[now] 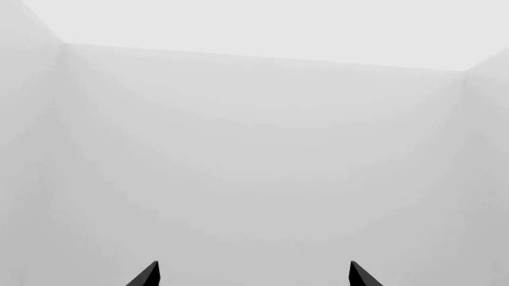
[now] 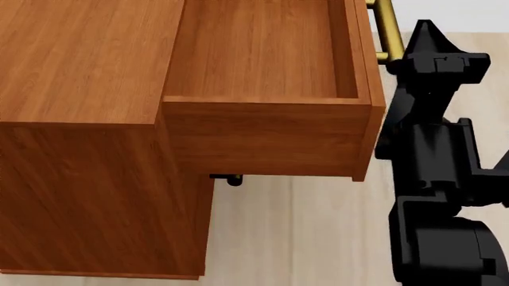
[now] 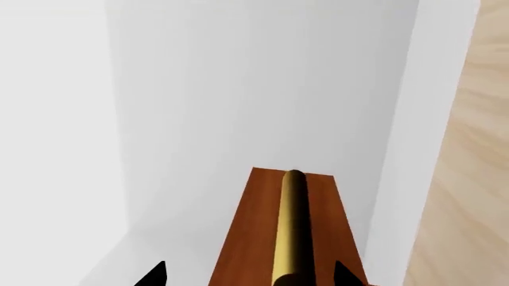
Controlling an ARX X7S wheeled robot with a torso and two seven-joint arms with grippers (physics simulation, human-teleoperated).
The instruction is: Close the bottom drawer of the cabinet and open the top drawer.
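In the head view the reddish-brown cabinet (image 2: 80,59) fills the left. Its top drawer (image 2: 263,137) stands pulled far out to the right, and its inside is bare. The brass handle (image 2: 385,27) on the drawer front shows at the upper right, with my right gripper (image 2: 421,42) right beside it. The right wrist view has that handle (image 3: 292,226) running between the spread fingertips of my right gripper (image 3: 250,275), which is open. My left gripper (image 1: 254,275) is open too and faces a blank white wall. The bottom drawer is hidden from this angle.
A small dark bar (image 2: 226,178) pokes out just under the open drawer at the cabinet's front. Pale wooden floor (image 2: 302,238) lies below the drawer. My black right arm (image 2: 437,179) rises along the right edge. White walls (image 3: 238,89) stand behind.
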